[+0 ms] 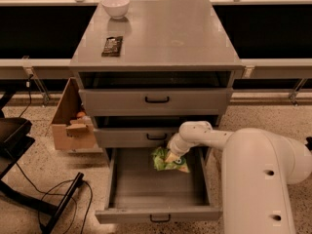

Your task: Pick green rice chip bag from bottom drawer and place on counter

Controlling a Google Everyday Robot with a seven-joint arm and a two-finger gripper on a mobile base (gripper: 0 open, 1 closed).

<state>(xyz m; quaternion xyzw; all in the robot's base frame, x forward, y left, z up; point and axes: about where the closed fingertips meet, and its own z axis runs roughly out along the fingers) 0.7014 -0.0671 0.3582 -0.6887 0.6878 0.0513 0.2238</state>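
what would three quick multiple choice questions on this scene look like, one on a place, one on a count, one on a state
1. Where is the green rice chip bag?
A in the top drawer
B held above the bottom drawer
C on the floor

2. How many things lie on the counter?
A none
B four
C two

3. The bottom drawer is:
A pulled open
B shut
C taken out of the cabinet

Answers:
1 B: the bag is held in the gripper, lifted up over that drawer.
2 C: only a white bowl and a dark packet lie there.
3 A: its floor shows, stuck out in front of the cabinet.
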